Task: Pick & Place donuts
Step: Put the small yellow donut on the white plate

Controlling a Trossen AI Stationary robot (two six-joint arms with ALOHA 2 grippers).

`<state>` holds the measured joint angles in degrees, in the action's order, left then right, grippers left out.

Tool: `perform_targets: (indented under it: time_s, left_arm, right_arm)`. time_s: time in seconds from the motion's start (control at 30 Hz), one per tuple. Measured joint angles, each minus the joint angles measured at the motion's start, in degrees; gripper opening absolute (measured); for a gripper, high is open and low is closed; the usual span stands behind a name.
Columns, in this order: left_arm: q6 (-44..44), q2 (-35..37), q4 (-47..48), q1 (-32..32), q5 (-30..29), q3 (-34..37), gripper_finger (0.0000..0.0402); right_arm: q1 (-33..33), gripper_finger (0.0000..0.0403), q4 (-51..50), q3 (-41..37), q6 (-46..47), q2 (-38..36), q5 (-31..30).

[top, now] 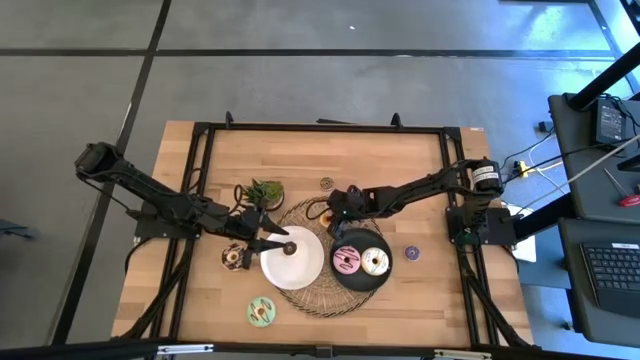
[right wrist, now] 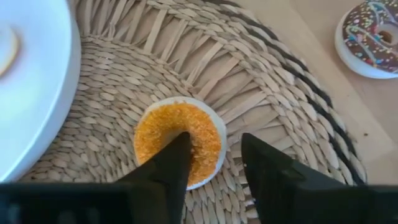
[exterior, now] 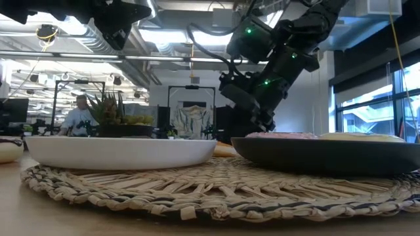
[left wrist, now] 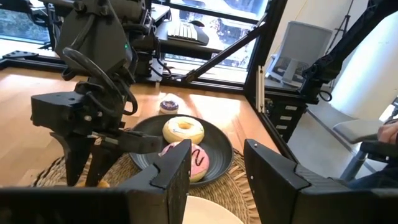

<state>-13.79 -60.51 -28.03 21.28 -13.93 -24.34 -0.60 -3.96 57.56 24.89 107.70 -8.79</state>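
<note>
An orange-iced donut (right wrist: 180,140) lies flat on the woven mat (right wrist: 261,68), between the white plate (top: 292,262) and the black plate (top: 362,276). My right gripper (right wrist: 214,140) slants down over it, open. One fingertip (right wrist: 180,140) stands over the donut's hole and the other (right wrist: 249,144) stands outside its rim. A pink donut (top: 348,261) and a cream donut (top: 375,262) lie on the black plate. My left gripper (left wrist: 217,177) hangs open and holds nothing, above the white plate's left edge (top: 268,250). My right gripper comes at the orange donut slanting from above, with the ring's back side between its two fingers. A strip of mat shows between the outer finger and the rim. Whether the inner fingertip touches the icing, I cannot tell.
A brown sprinkled donut (top: 235,256) lies left of the white plate, and a green one (top: 262,312) lies near the front edge. A small purple one (top: 411,253) lies right of the black plate. Another small one (top: 326,183) and a potted plant (top: 263,192) sit farther back.
</note>
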Motion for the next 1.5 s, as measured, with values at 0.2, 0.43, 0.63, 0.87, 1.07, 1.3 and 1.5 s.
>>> perform_targets:
  time_s: [0.2,0.43,0.63,0.87,1.07,1.3,1.5]
  left_arm:
    - [0.00,0.00,0.00,-0.01,-0.02,0.00,0.0143]
    - [0.01,0.00,0.00,0.00,-0.04,0.00,0.0144]
    - [0.00,0.00,-0.01,0.00,-0.07,0.00,0.0144]
    - [0.01,0.00,-0.46,0.00,-0.51,0.00,0.0143]
    - [-0.01,0.00,-0.46,-0.02,-2.16,0.00,0.0143]
    - [-0.01,0.00,-0.45,0.00,-2.14,0.00,0.0144]
    - [-0.01,0.00,-0.44,0.00,-2.10,0.00,0.0144]
  right_arm:
    - [0.07,0.0071,0.23,0.00,-3.01,0.00,-0.01]
    - [0.09,0.0026,-2.66,2.86,-8.28,-0.44,-0.18]
    - [-2.95,0.0016,-4.37,9.25,-12.69,-0.76,-0.32]
    - [-11.00,0.0017,-1.18,12.64,-14.89,-0.76,-0.16]
    - [-14.08,0.0018,1.75,12.68,-13.74,-0.56,-0.17]
    - [-14.25,0.0018,8.04,12.76,-13.00,4.16,3.87]
    - [-14.27,0.0018,7.79,13.92,-13.10,6.80,4.38]
